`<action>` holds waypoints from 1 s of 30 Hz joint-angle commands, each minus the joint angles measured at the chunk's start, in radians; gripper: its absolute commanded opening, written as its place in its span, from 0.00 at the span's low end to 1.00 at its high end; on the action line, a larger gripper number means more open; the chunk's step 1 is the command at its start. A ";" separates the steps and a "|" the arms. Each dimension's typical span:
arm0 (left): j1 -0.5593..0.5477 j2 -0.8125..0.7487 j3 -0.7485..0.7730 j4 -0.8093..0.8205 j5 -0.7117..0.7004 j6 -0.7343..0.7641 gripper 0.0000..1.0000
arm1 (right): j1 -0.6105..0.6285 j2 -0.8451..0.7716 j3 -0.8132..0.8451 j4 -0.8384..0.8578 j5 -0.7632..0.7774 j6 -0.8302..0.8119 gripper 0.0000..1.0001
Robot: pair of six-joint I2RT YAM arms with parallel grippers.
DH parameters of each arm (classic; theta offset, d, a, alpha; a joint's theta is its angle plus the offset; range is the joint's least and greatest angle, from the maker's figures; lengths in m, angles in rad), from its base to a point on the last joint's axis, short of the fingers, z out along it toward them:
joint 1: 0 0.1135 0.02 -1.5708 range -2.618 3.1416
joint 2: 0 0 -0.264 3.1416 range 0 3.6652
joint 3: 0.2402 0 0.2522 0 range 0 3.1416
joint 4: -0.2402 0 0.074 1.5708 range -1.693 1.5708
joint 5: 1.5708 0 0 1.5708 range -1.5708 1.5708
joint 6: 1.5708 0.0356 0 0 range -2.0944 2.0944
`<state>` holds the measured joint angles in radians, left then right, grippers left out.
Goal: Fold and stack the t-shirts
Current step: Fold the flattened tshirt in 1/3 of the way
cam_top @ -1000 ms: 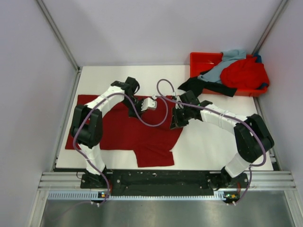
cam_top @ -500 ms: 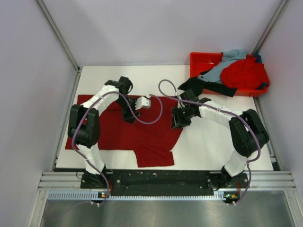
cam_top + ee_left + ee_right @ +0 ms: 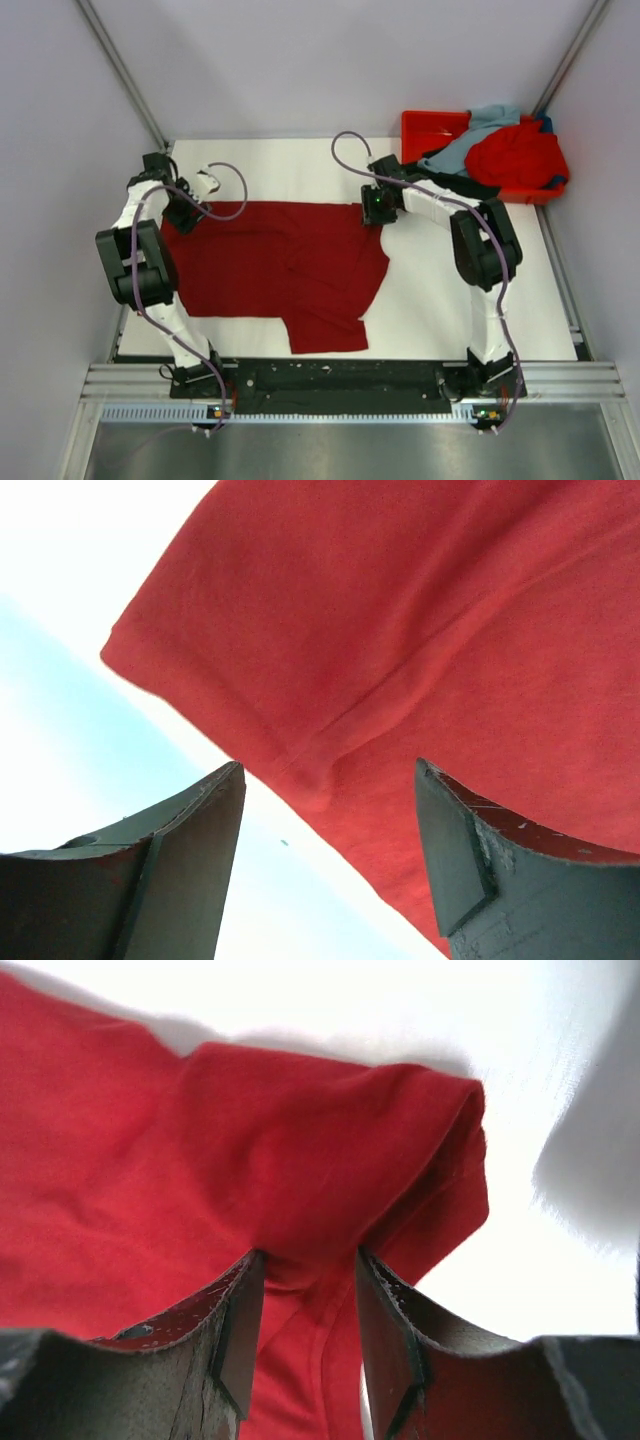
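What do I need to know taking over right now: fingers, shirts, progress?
Left gripper: fingers open over the hem of the crimson shirt, at its far left corner.
Right gripper: part open, closing on the far right corner.
That shirt lies spread on the table, unfolded.
Bright red shirt, grey-blue shirt and black shirt are heaped on the orange tray.
Done: nothing folded.
To do: fold all four, stack.

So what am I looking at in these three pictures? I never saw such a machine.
Two robot arms are bolted at the near edge of a white table. One picture looks down from above; the other two come from cameras on the wrists, showing the fingers. A dark crimson t-shirt lies spread out. The right gripper, part open, is closing on its far right corner; the left gripper is open at its far left corner. An orange-red tray, far right, holds a grey-blue shirt, a bright red shirt and a black shirt.
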<state>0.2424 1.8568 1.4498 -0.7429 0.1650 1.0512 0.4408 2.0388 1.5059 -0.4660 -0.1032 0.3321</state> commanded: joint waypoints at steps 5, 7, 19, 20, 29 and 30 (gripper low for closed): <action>0.097 0.128 0.044 0.234 -0.128 -0.016 0.70 | -0.024 0.116 0.102 0.004 0.092 -0.005 0.26; 0.097 0.146 0.035 0.244 -0.119 -0.017 0.63 | -0.036 0.132 0.109 0.004 0.091 0.001 0.11; 0.135 0.182 0.008 0.128 -0.032 0.049 0.24 | -0.065 0.224 0.243 0.003 0.082 -0.033 0.00; 0.141 0.177 0.004 0.129 -0.036 0.052 0.16 | -0.070 0.237 0.260 0.003 0.085 -0.041 0.00; 0.176 0.124 0.028 0.160 -0.026 0.029 0.29 | -0.083 0.296 0.386 -0.005 0.042 -0.122 0.05; 0.176 0.092 0.003 0.175 -0.001 0.039 0.40 | -0.082 0.279 0.382 -0.005 0.036 -0.125 0.08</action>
<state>0.4019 2.0281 1.4635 -0.5781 0.1131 1.0782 0.3756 2.3100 1.8496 -0.4576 -0.0650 0.2634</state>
